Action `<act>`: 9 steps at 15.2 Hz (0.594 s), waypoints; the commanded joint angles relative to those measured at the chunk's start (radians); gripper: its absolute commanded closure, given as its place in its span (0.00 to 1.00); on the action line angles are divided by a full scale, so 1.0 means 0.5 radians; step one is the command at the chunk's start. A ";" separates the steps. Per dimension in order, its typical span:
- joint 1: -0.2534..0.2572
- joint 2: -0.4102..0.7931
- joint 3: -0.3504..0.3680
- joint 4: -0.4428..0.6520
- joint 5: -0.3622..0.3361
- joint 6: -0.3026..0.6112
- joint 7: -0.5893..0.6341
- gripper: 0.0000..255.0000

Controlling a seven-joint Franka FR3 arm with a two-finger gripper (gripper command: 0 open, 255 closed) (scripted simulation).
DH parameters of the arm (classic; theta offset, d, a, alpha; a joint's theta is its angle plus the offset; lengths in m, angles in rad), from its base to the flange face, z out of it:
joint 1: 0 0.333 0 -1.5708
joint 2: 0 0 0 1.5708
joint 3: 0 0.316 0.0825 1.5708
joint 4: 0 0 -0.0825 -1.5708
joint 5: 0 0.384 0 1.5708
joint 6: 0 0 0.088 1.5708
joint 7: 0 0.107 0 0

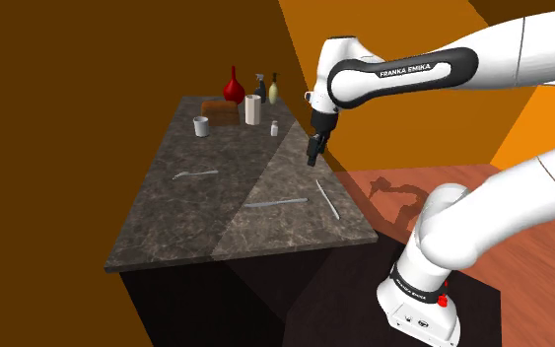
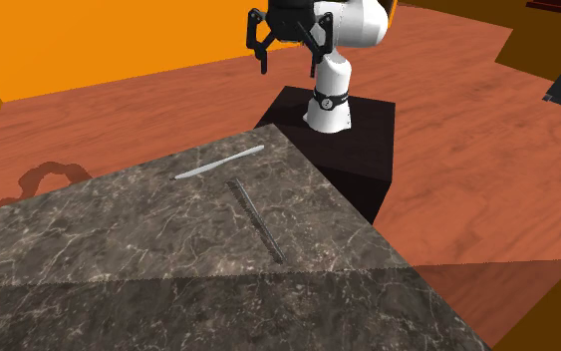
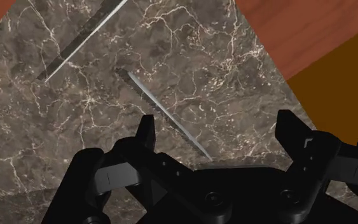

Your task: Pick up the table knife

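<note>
Reads as a home kitchen, sim render. Dark marble-look counter (image 1: 216, 212), island-style block, with cutlery (image 1: 277, 204) lying loose on top. At its far end there is household stuff in a cluster: mug (image 1: 201, 125), red vase (image 1: 233, 87), two bottles (image 1: 260, 87), small shaker (image 1: 274, 128), brown loaf-shaped block (image 1: 220, 108). Reddish wood-plank floor (image 2: 487, 150) and flat orange walls (image 2: 89, 40) fit a domestic room.
</note>
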 commanded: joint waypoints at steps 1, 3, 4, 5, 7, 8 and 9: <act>0.027 0.129 -0.056 -0.008 -0.021 0.124 -0.150 0.00; 0.052 0.266 -0.113 -0.006 -0.036 0.244 -0.298 0.00; 0.065 0.338 -0.139 0.000 -0.039 0.302 -0.372 0.00; 0.078 0.412 -0.165 0.009 -0.040 0.360 -0.447 0.00; 0.104 0.566 -0.211 0.034 -0.034 0.472 -0.599 0.00; 0.116 0.645 -0.231 0.051 -0.026 0.526 -0.676 0.00; 0.129 0.726 -0.251 0.071 -0.015 0.579 -0.754 0.00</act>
